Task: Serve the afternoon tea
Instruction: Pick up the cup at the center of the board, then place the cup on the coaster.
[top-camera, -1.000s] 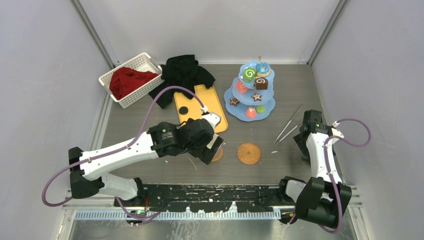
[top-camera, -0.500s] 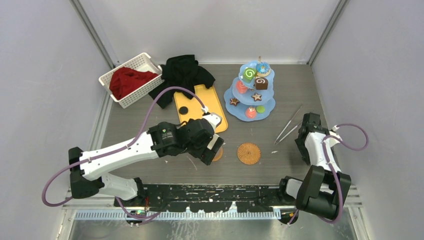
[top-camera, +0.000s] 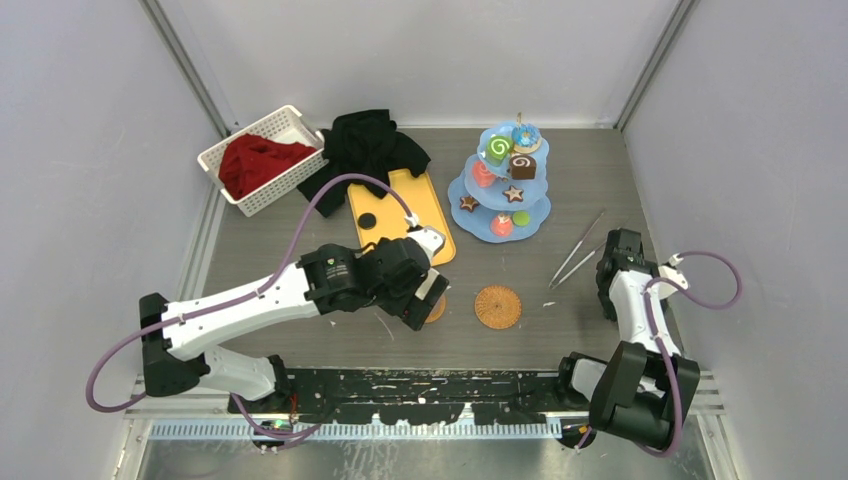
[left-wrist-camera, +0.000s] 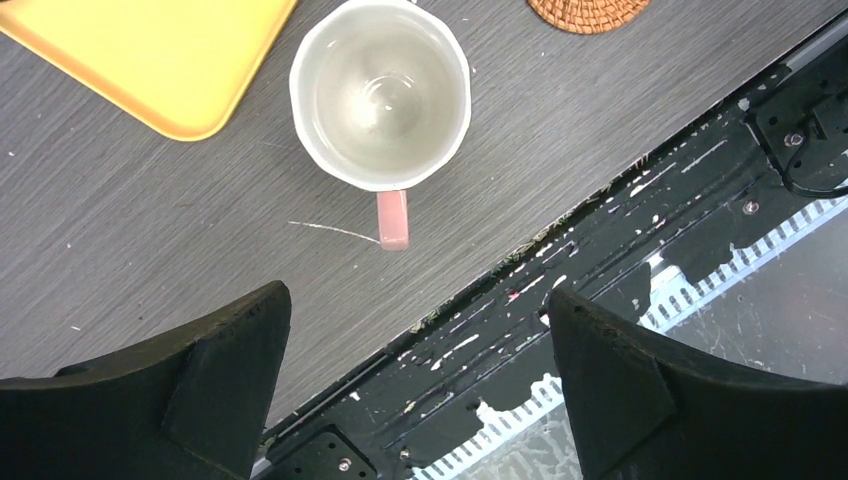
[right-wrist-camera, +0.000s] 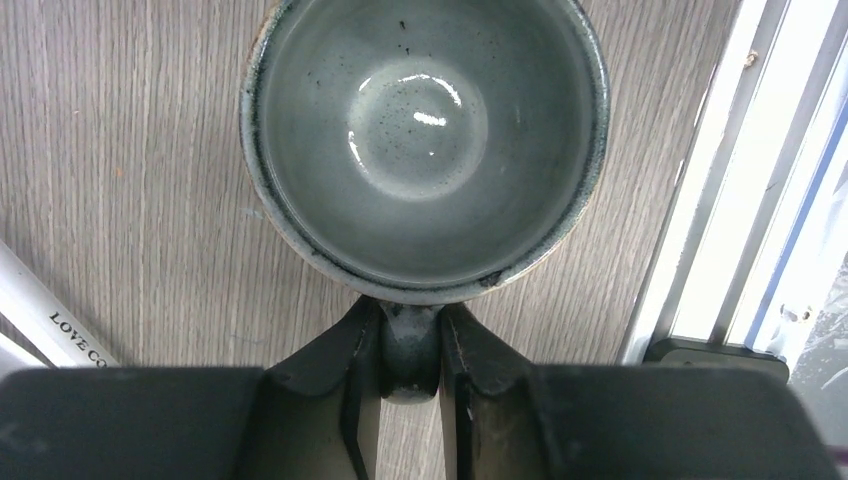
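Right gripper (right-wrist-camera: 410, 328): a second ago its jaws stood wide. Now they have drawn in narrow and pinch the handle of the grey ceramic mug (right-wrist-camera: 425, 140), one finger (right-wrist-camera: 350, 385) on each side.
Right arm: it has crept a little toward 6 o'clock over that second, bringing the fingers onto the handle.
Grey ceramic mug: upright and empty near the table's 4 o'clock edge, beside the right rail, with its handle at 6 o'clock in the wrist view. It looks to be resting on the wood, not yet lifted. From above the arm hides it.
Left gripper (left-wrist-camera: 420, 385): unchanged, its fingers spread wide and holding nothing as it hangs over the pink-handled cream mug (left-wrist-camera: 380, 95).
Cream mug: upright and empty on a woven coaster, handle toward 6 o'clock. The yellow tray (left-wrist-camera: 150, 50) is near at 10 o'clock and another woven coaster (left-wrist-camera: 588, 10) near at 1 o'clock.
Tiered stand (top-camera: 470, 190): at the table's 1 o'clock, sweets on all its tiers, well apart from both mugs.
Tweezers (top-camera: 578, 250): lying between the stand and the right arm.
What it means: I judge the grey mug is now secured for carrying, while the cream mug waits for a grip.
Watch for: a thin handle pinch may let the mug swing when raised.
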